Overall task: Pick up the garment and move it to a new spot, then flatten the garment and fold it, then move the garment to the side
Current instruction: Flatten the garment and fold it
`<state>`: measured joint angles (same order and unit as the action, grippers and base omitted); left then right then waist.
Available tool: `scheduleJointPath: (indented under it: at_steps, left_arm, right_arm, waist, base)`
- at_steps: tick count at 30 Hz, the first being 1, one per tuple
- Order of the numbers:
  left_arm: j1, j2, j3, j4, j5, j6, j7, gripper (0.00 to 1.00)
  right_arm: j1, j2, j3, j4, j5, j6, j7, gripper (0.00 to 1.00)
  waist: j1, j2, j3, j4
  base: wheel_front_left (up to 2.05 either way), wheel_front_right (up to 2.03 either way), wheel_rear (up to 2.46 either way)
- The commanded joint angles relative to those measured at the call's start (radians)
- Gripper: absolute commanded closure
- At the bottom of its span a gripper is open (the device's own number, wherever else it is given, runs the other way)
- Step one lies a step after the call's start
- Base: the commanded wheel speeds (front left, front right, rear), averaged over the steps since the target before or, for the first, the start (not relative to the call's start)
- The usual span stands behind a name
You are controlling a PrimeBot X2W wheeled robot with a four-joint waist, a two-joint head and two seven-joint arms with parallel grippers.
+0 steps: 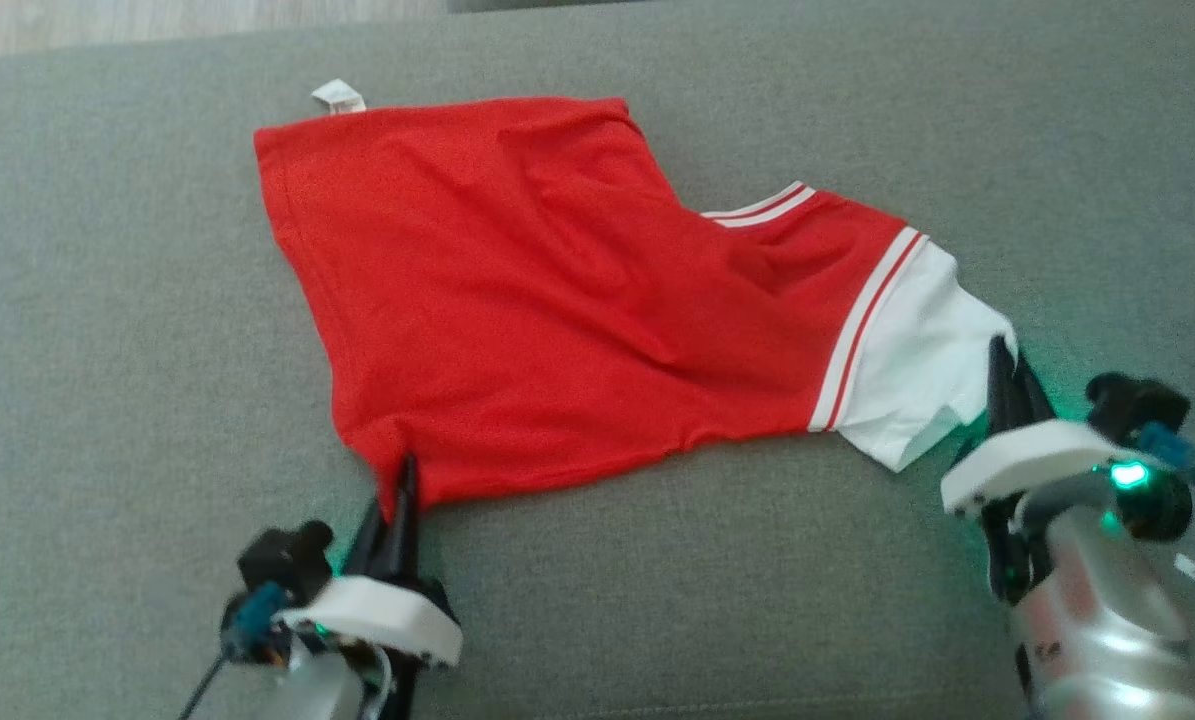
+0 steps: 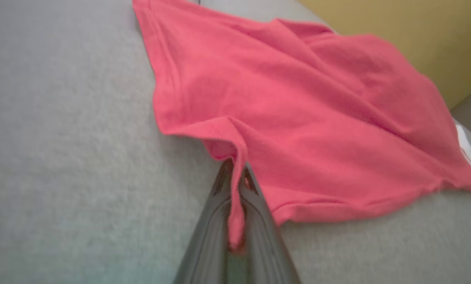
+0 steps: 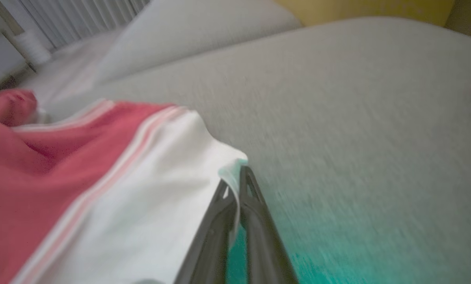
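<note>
The left claw (image 1: 404, 490) pinches the hem (image 2: 219, 130), the right claw (image 1: 1004, 375) the white sleeve (image 1: 917, 340), of the red knit shirt (image 1: 557, 300) spread across the grey fabric cushion. Lift both evenly, cloth taut.

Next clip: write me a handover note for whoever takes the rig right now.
Left tool: shut on the garment, at its red hem corner.
Right tool: shut on the white sleeve edge.
Garment: spread on the grey cushion, wrinkled, not folded.
Done: both ends gripped.
Left: flatten, fold, move aside.
</note>
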<state>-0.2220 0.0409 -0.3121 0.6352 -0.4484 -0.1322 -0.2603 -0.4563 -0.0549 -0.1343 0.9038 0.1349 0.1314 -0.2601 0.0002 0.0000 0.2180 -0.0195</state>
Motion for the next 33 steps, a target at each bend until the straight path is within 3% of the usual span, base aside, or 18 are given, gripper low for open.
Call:
scheduleJointPath:
  at_steps: [1, 6, 12, 15, 23, 29, 33]
  left_arm:
    - [-0.039, 0.009, 0.062, -0.051, 0.021, 0.002, -0.001, 1.0]
    - [-0.155, 0.066, 0.113, -0.181, 0.064, 0.002, -0.001, 1.0]
    - [-0.346, 0.204, 0.128, -0.292, 0.07, 0.002, -0.001, 1.0]
    - [-0.44, 0.264, 0.114, -0.312, 0.063, 0.002, 0.005, 1.0]
    - [-0.619, 0.349, 0.091, -0.386, 0.059, 0.004, 0.15, 1.0]
    - [-0.684, 0.344, 0.07, -0.384, 0.069, 0.015, 0.21, 1.0]
    - [-0.746, 0.331, 0.048, -0.352, 0.108, 0.03, 0.18, 1.0]
  right_arm:
    - [-0.017, 0.005, 0.054, -0.09, 0.071, -0.001, -0.002, 1.0]
    - [-0.078, 0.005, 0.114, -0.325, 0.291, -0.001, -0.002, 1.0]
    - [-0.186, 0.0, 0.123, -0.526, 0.461, -0.001, -0.002, 1.0]
    - [-0.251, -0.032, 0.138, -0.594, 0.509, -0.001, -0.002, 1.0]
    - [-0.446, -0.108, 0.161, -0.661, 0.468, -0.001, 0.05, 1.0]
    - [-0.552, -0.103, 0.163, -0.625, 0.404, -0.001, 0.089, 1.0]
    - [-0.638, -0.094, 0.166, -0.561, 0.354, -0.001, 0.091, 1.0]
  waist:
    - [-0.0002, 0.0, -0.022, -0.005]
    - [-0.0002, 0.0, -0.085, -0.012]
    - [-0.0002, 0.0, -0.171, -0.021]
    - [-0.0002, 0.0, -0.198, -0.021]
    - [-0.0002, 0.0, -0.186, -0.013]
    - [-0.0002, 0.0, -0.103, -0.005]
    - [-0.0002, 0.0, -0.018, -0.002]
  base:
    - [0.0, 0.0, 0.0]
    - [0.0, 0.0, 0.0]
    - [0.0, 0.0, 0.0]
    - [0.0, 0.0, 0.0]
    - [0.0, 0.0, 0.0]
    - [0.0, 0.0, 0.0]
    - [0.0, 0.0, 0.0]
